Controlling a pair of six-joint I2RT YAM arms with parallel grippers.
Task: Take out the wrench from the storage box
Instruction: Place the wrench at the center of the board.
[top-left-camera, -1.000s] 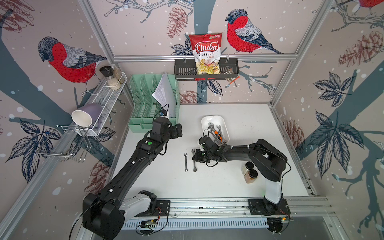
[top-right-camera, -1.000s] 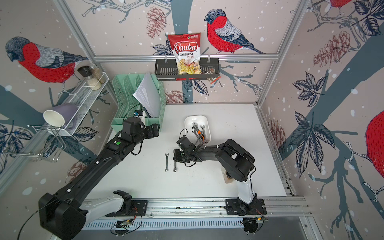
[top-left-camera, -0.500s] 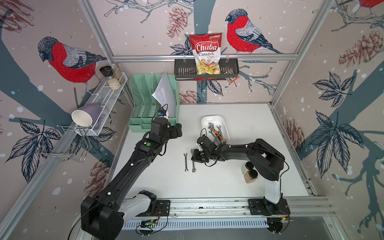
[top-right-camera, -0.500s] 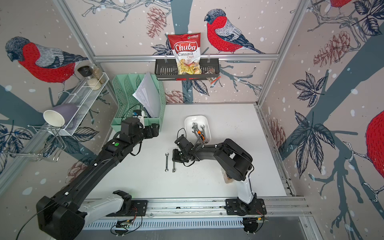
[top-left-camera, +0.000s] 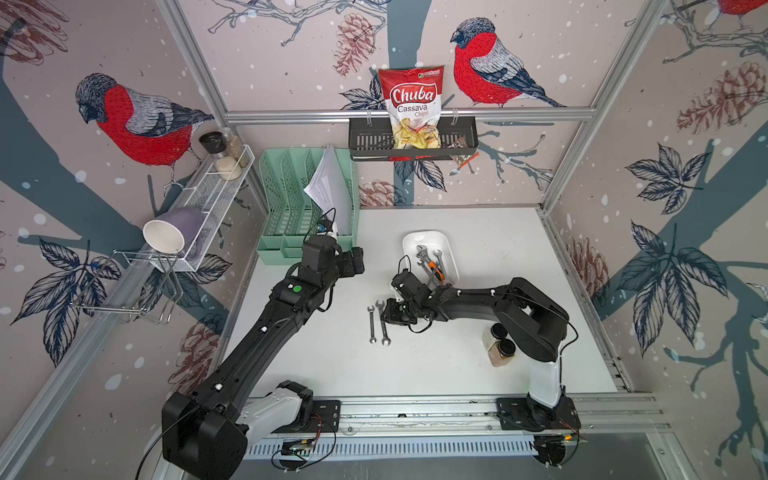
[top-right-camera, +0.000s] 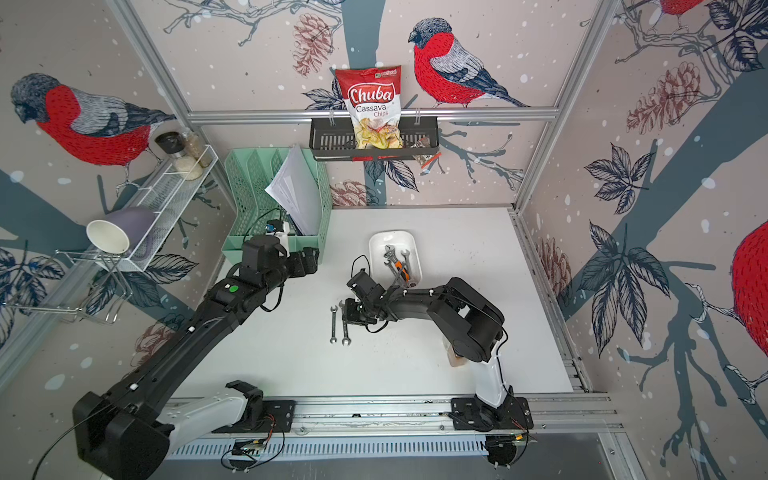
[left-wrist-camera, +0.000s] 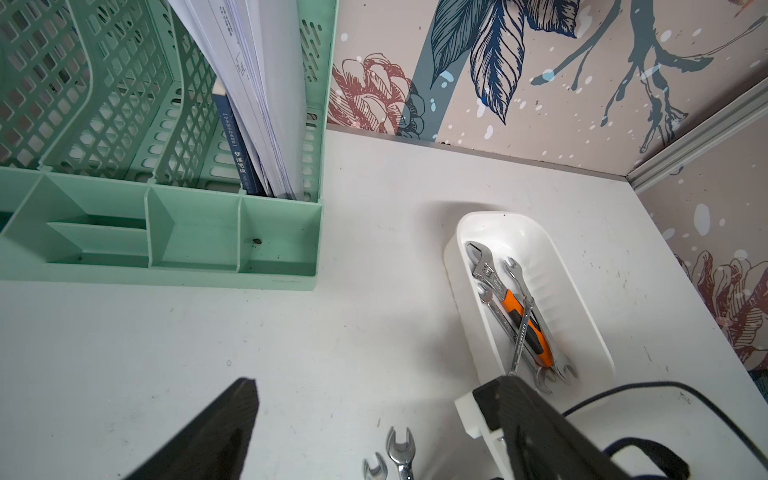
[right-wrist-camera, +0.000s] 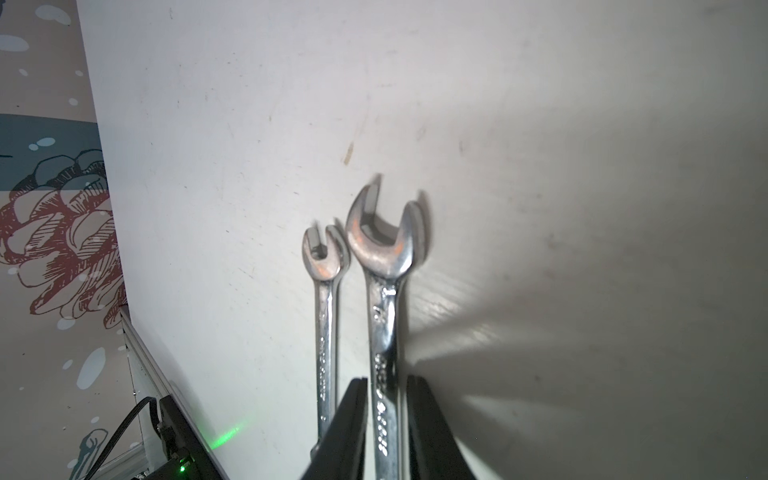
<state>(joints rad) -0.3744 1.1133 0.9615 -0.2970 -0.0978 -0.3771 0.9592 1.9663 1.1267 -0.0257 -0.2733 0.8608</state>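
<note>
In both top views the right gripper (top-left-camera: 392, 312) is low over the tabletop (top-left-camera: 457, 365), just left of the storage box (top-left-camera: 428, 240) and nearer than it. The wrench (top-left-camera: 383, 326) lies flat outside the box, its far end under this gripper, close beside a smaller wrench (top-left-camera: 371, 326). So I judge that the step in hand is the setting down. The left gripper (top-left-camera: 353, 264) hangs apart, near the mint-green organiser (top-left-camera: 291, 208), and carries nothing. In the left wrist view its jaws stand wide, and the white box holds more tools: an adjustable wrench (left-wrist-camera: 484, 266) with an orange handle and some thin spanners crossed over it. In the right wrist view the black fingers (right-wrist-camera: 353, 415) stand narrow on both sides of the wrench's shaft, with a thin gap at each side, so the grip looks loose. The wrench is shiny steel, open-ended, slightly blurred, with an orange-brown tint in its mouth. The next move, I think, calls for a straight lift of the gripper, so that the fingers drag neither wrench.
</note>
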